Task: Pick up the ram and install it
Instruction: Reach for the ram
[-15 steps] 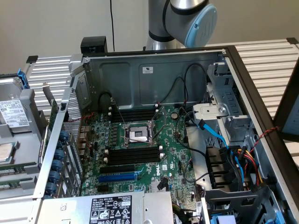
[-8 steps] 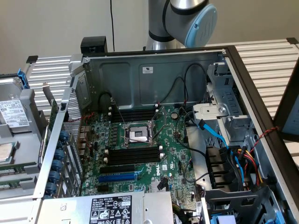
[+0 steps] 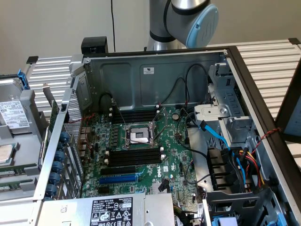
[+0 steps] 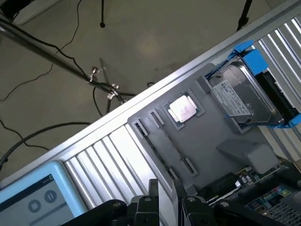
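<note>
- Your gripper (image 4: 164, 187) has its jaws a little apart with nothing between them. You can see the slatted table (image 4: 108, 160) right through the gap, so you're carrying nothing.
- In the wrist view it hangs over the grey parts tray (image 4: 211, 136). That's the tray with the processor chip (image 4: 183, 109) sitting in its pocket and the hard drive (image 4: 244, 92) in blue brackets beside it.
- The ram (image 3: 53, 114), as far as I can tell, is the pair of thin green sticks in the long slots at the exterior view's lower left. It's just outside the case (image 3: 141, 80) wall, in that tray. It's a sliver from this angle, so take that with a grain of salt.
- Nothing is touching it, so the pick isn't done yet.
- The memory slots (image 3: 135, 155) on the motherboard (image 3: 174, 155) are the long black ones with white end clips, above and below the CPU socket (image 3: 139, 135). They all look empty to me, with no green stick seated in any of them.
- My read is that you're right at the start. The jaws are empty, the ram is parked outside the case, and both the pick and the install are left to do.
</note>
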Controlling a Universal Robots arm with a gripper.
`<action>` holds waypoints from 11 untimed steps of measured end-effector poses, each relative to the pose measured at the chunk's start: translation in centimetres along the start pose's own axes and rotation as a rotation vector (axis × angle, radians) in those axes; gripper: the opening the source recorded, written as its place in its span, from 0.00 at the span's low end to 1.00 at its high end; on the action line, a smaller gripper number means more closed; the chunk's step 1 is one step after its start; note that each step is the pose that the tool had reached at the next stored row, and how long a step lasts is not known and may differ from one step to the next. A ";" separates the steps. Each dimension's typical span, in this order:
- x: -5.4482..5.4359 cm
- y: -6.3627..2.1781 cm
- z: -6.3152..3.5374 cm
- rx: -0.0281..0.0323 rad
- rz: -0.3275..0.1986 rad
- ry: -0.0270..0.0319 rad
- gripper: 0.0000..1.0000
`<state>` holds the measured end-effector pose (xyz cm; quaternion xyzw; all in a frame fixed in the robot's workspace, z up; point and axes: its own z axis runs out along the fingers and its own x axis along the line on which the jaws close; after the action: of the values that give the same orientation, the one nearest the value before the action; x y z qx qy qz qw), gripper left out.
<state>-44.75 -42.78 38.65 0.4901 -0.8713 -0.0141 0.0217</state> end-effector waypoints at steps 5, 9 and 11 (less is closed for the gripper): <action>0.0 0.00 0.01 0.0022 -0.091 0.0041 0.26; 0.0 0.00 0.02 0.0046 -0.163 0.0071 0.26; 0.0 0.00 0.03 0.0078 -0.199 0.0077 0.26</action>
<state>-44.74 -42.78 38.63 0.5744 -0.8182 -0.0109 0.0216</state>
